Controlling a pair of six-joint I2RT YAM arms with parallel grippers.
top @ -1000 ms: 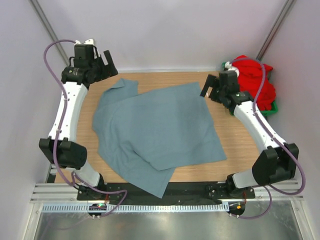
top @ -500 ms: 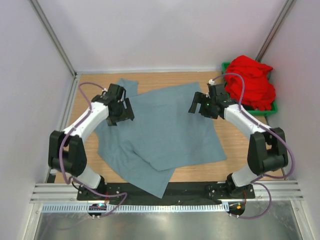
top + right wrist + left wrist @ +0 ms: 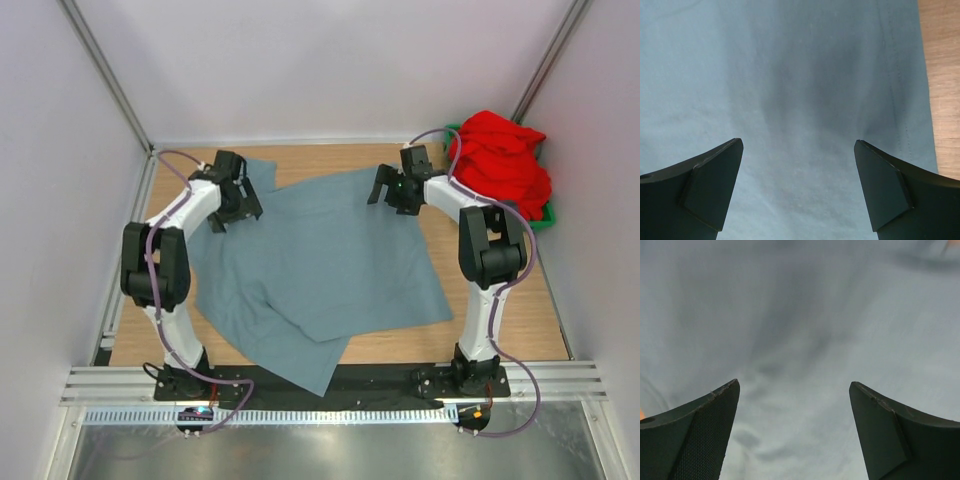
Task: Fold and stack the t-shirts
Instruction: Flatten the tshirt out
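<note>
A dusty grey-blue t-shirt (image 3: 320, 265) lies spread over the wooden table, one corner hanging past the near edge. A bright red t-shirt (image 3: 503, 163) sits bunched in the green bin at the back right. My left gripper (image 3: 232, 212) hovers open over the blue shirt's far left part, near the sleeve; in its wrist view only blue cloth (image 3: 805, 340) shows between the fingers. My right gripper (image 3: 388, 197) stands open over the shirt's far right corner, with the hemmed edge (image 3: 900, 100) and bare wood (image 3: 942, 75) to its right.
The green bin (image 3: 542, 216) stands at the table's back right corner. White walls with metal posts close in the back and sides. Bare wood of the table (image 3: 500, 300) shows to the right of the shirt. A metal rail (image 3: 320, 382) runs along the near edge.
Both arms have swung down from raised poses at the back corners and moved inward over the blue shirt's far edge. Both grippers stayed open. The shirt has not moved.
</note>
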